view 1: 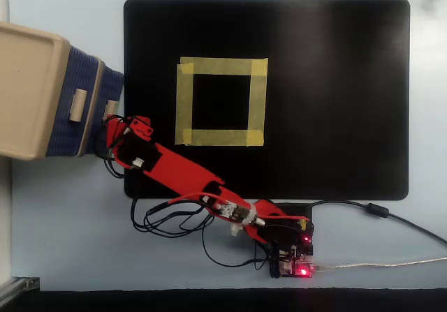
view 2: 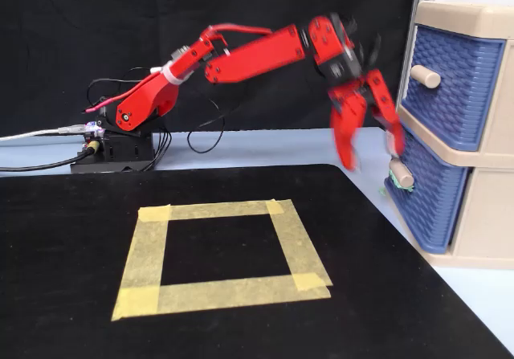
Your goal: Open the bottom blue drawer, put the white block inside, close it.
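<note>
Two blue drawers in one beige cabinet (view 2: 482,214); bottom blue drawer (view 2: 438,202) closed. One red gripper (view 2: 371,152) spread wide, empty, beside its handle (view 2: 401,174). One tape square (view 2: 221,250) on black mat (view 2: 64,295). White block unseen.

Beige cabinet (view 2: 482,134): right side cut by frame edge in fixed view; left side cut in overhead view. Gripper (view 2: 371,154): motion-blurred in fixed view; in overhead view fingertips hidden beneath wrist. White block: not discernible in either of 2 views.
</note>
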